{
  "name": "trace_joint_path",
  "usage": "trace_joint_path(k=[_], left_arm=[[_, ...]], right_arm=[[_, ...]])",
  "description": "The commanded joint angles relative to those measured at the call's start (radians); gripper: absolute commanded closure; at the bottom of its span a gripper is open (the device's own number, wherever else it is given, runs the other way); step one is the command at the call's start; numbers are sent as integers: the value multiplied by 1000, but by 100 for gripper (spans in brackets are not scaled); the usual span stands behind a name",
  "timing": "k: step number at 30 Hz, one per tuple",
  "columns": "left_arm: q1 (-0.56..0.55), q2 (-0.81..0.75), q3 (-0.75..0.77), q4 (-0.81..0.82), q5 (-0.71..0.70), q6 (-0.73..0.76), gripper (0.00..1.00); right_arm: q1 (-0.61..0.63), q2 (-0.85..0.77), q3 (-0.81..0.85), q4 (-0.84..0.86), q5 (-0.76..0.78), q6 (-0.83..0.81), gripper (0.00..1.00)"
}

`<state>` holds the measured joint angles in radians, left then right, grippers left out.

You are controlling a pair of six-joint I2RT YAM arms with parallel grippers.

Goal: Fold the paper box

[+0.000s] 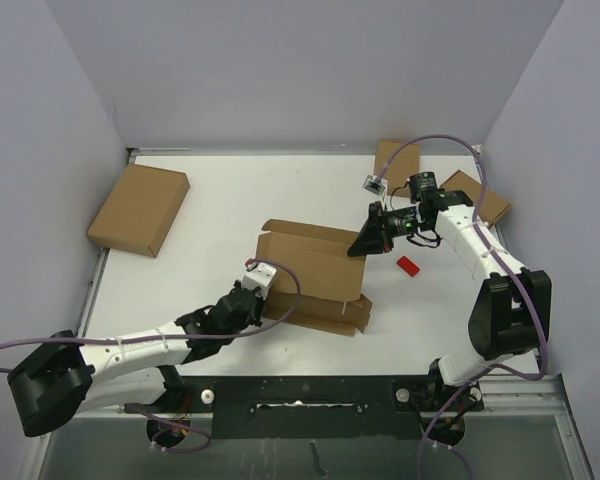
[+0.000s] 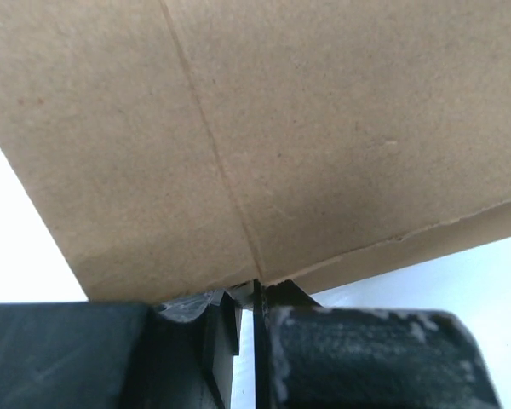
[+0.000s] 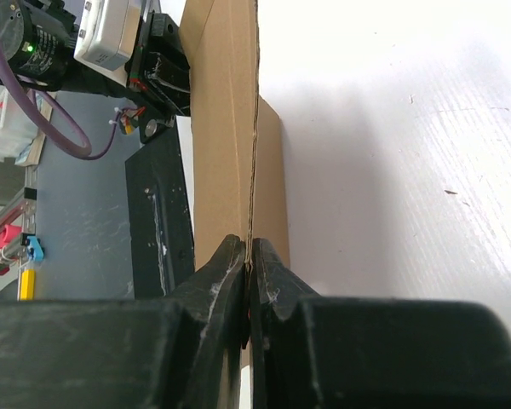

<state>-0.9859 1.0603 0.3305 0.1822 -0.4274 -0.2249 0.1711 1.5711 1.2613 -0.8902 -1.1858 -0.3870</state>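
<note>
The paper box (image 1: 315, 265) lies in the middle of the table, brown cardboard, with its back wall raised and a flap flat at the front. My left gripper (image 1: 258, 285) is at its front left corner. In the left wrist view the cardboard (image 2: 281, 128) fills the frame, and the gripper (image 2: 255, 294) has its jaws closed at the panel's lower edge. My right gripper (image 1: 363, 245) is at the box's right end. In the right wrist view it (image 3: 249, 256) is shut on a thin upright cardboard wall (image 3: 234, 153) seen edge-on.
A larger brown box (image 1: 140, 208) lies at the back left. Two smaller brown boxes (image 1: 395, 158) (image 1: 477, 195) lie at the back right behind my right arm. A small red object (image 1: 409, 265) lies on the table right of the paper box. Lilac walls enclose the table.
</note>
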Motion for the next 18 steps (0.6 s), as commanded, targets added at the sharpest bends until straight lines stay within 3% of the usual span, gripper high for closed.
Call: trace_joint_path(k=[1, 5, 13, 18], left_arm=[[-10, 38, 91, -35, -77, 27, 100], [-13, 59, 83, -18, -82, 58, 100], [-13, -82, 56, -25, -33, -6, 77], [-11, -154, 45, -58, -45, -27, 73]], right_arm=[[15, -55, -1, 82, 16, 50, 100], [14, -52, 5, 92, 11, 68, 100], [12, -59, -11, 102, 15, 65, 100], [12, -54, -9, 103, 15, 65, 100]])
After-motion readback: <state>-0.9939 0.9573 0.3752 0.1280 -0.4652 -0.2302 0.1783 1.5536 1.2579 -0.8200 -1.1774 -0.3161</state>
